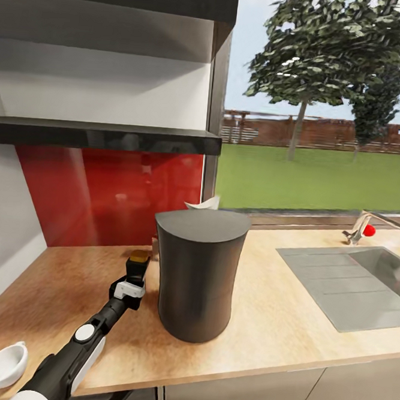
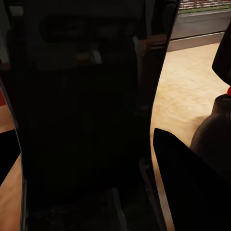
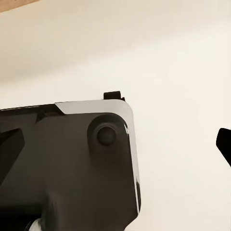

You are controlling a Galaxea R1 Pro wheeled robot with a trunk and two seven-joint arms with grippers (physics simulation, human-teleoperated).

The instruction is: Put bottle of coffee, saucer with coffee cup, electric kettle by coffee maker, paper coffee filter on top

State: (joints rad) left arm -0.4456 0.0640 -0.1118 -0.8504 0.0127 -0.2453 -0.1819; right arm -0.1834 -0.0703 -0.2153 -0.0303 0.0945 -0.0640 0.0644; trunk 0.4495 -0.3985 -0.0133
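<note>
A dark bottle of coffee (image 1: 139, 258) with a gold-brown lid stands on the wooden countertop (image 1: 274, 326), just left of a tall dark cylindrical appliance (image 1: 198, 272). My left gripper (image 1: 135, 276) is shut on the bottle, which looms dark between the fingers (image 2: 192, 187) in the left wrist view. A white paper filter (image 1: 203, 202) peeks out behind the appliance's top rim. At the counter's front left corner sits a white coffee cup (image 1: 3, 365). In the right wrist view my right gripper (image 3: 115, 149) is open, hanging over pale floor beside the robot's dark base (image 3: 72, 163).
A steel sink (image 1: 362, 279) with a faucet (image 1: 366, 224) is set into the counter at the right. Two dark shelves (image 1: 103, 135) hang above a red backsplash. In the left wrist view a rounded dark body with a red dot (image 2: 216, 130) stands close beside the bottle.
</note>
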